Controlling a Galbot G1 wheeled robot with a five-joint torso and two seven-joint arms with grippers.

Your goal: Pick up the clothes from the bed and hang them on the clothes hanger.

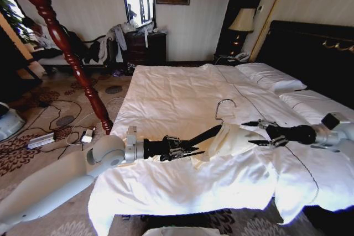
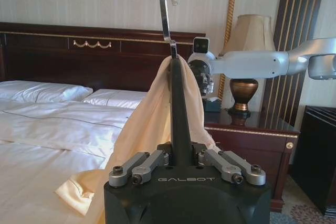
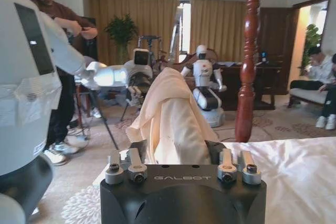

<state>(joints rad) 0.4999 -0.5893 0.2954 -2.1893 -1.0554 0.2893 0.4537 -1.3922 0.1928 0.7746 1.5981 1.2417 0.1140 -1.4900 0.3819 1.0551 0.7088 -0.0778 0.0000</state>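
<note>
Now 1 shirt [image 1: 235,139], cream and thin, draped over 1 black hanger [image 1: 207,134] above the near part of the bed [image 1: 177,95]. 1 silver hook [image 1: 223,108] standing up from the hanger's top, free of the duvet. Left gripper [image 1: 185,148] reaching in from the left, clenched on 1 end of the hanger bar; seen from the left wrist, bar rising straight out between the 2 closed fingers [image 2: 137,167], shirt hanging down 1 side of it toward the bedding. Right gripper [image 1: 255,132] coming from the opposite side, near the pillows, still closing on a fold of shirt at the other shoulder; from the right wrist, cloth bunched between its 2 fingers [image 3: 128,163]. 2 sleeves and lower hem trailing onto the white duvet just below the hanger. 2 pillows [image 1: 274,75] lying against the dark headboard [image 1: 310,53], well apart from the shirt. 1 red-brown coat stand [image 1: 69,53] upright on the carpet beside the bed's left edge.
</note>
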